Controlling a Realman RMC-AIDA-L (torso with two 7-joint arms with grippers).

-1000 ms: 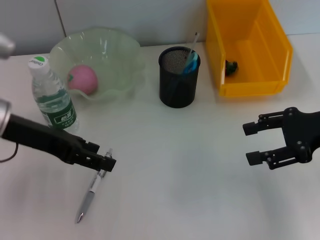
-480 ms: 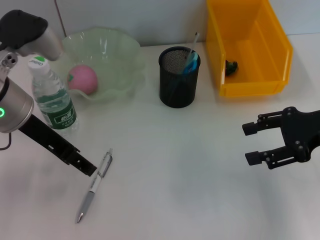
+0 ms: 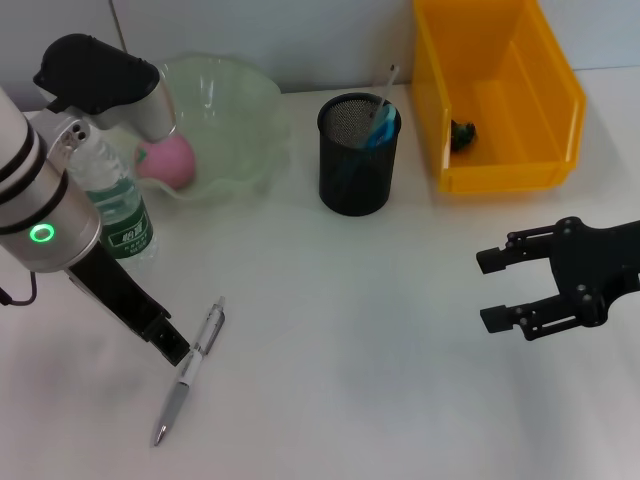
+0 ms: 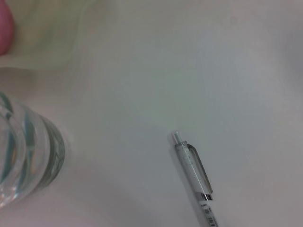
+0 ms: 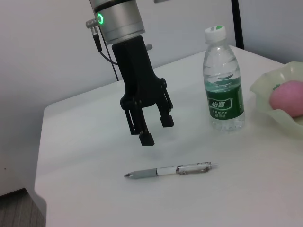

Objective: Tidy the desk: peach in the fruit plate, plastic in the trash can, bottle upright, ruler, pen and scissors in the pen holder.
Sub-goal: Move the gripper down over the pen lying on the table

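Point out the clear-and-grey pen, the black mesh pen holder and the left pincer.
Clear-and-grey click pen (image 3: 188, 370): head view, mid-barrel.
Black mesh pen holder (image 3: 356, 165): head view, front wall.
Left pincer (image 5: 154, 131): right wrist view, midway between its open fingertips, above the pen.

White desk bearing pen, bottle, bowl, holder, bin.
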